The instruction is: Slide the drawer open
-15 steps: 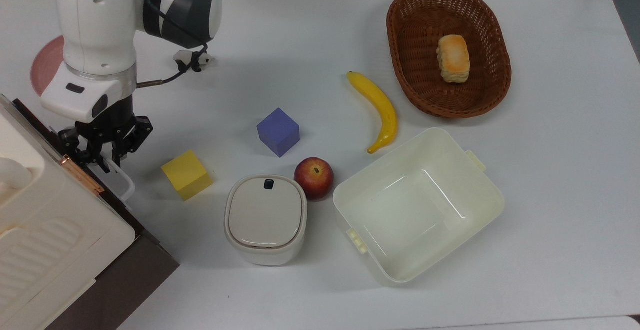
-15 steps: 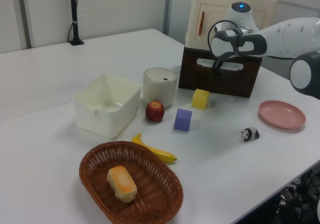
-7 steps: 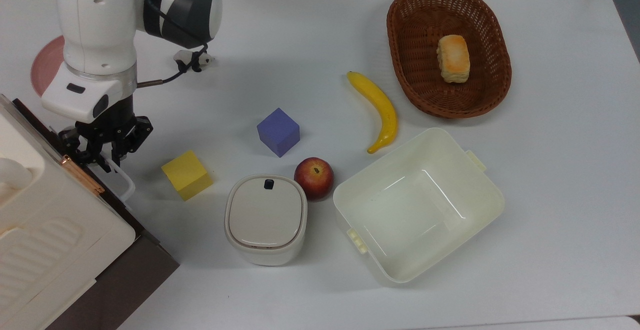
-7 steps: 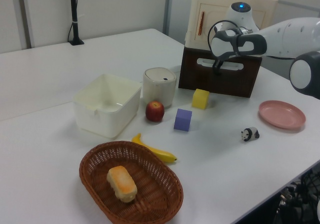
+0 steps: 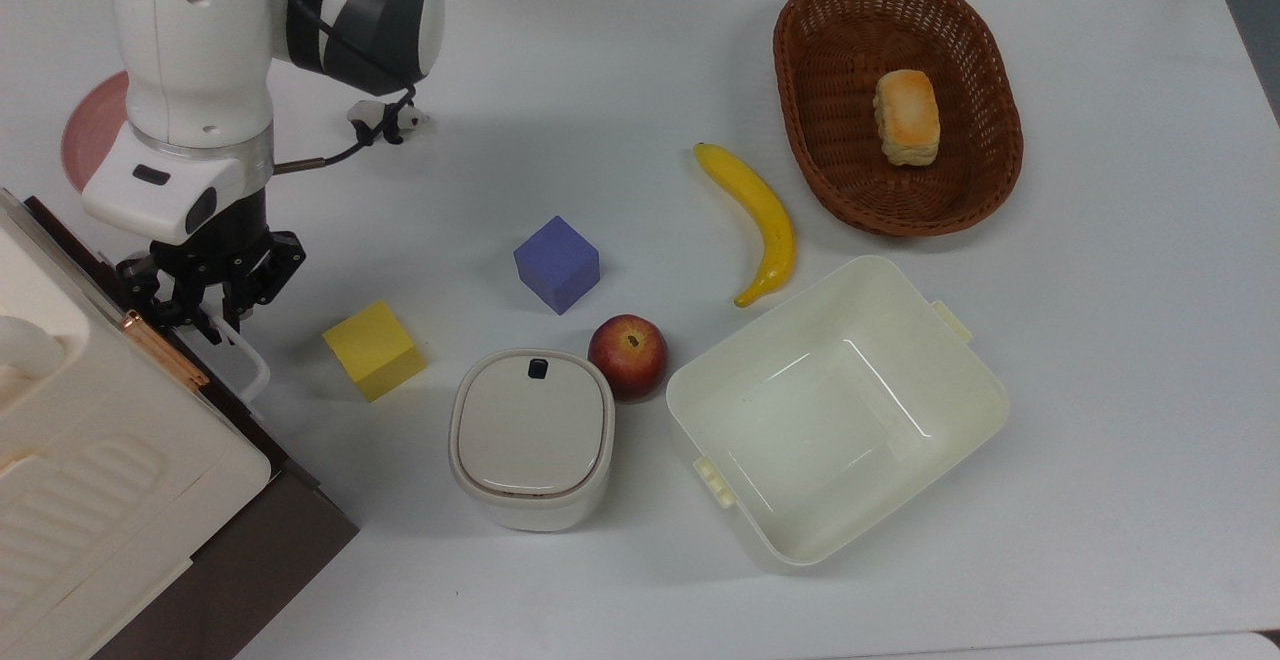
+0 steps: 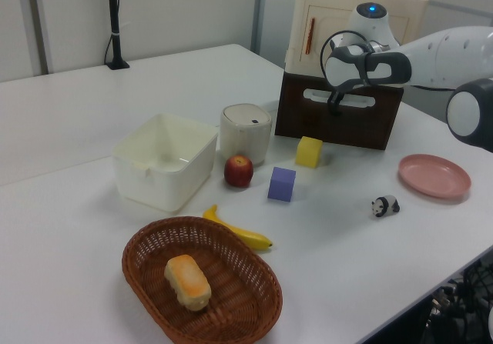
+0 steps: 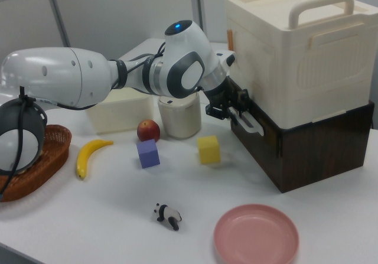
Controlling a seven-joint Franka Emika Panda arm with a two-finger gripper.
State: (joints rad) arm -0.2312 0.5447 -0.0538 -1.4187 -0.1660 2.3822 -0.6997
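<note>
Change: next to nothing. The tool (image 5: pixel 205 308) sits at the white handle (image 7: pixel 253 124) just as it did a second ago; the drawer (image 6: pixel 339 121) has not come out.
Ordering: from the near edge of the table (image 6: pixel 92 113) as the left view has it.
Near edge: a brown wicker basket (image 6: pixel 254 282) holding a bread roll (image 6: pixel 187 281), with a banana (image 6: pixel 243 235) just beyond its rim.
Right-hand edge: a toy panda (image 6: pixel 384 205) and an empty pink plate (image 6: pixel 434 176), both well apart from the drawer's path.
Middle: a cream tub (image 6: pixel 154 186), an apple (image 6: pixel 239 170), a purple cube (image 6: pixel 282 183) and a lidded white bin (image 6: pixel 246 132) in a loose cluster.
Just before the drawer: a yellow cube (image 6: pixel 309 151) — the closest thing to the dark front, and likely first to be nudged if the front slides far.
Far corner: the drawer, its dark brown front apparently flush with its box, so I judge it shut; a cream cabinet (image 7: pixel 295 51) stands on top.
Tool: near the middle of the handle, its body tilted toward the front. Whether it is clamped on the bar or merely around it, I cannot tell.
Why so held: an arm reaching in low from the table side can draw straight back along the slide — the weight on top should steady the box.
Surface: plain white, smooth and matt.
Room: pale partition panels behind; a black stand (image 6: pixel 115 21) on the far edge.
</note>
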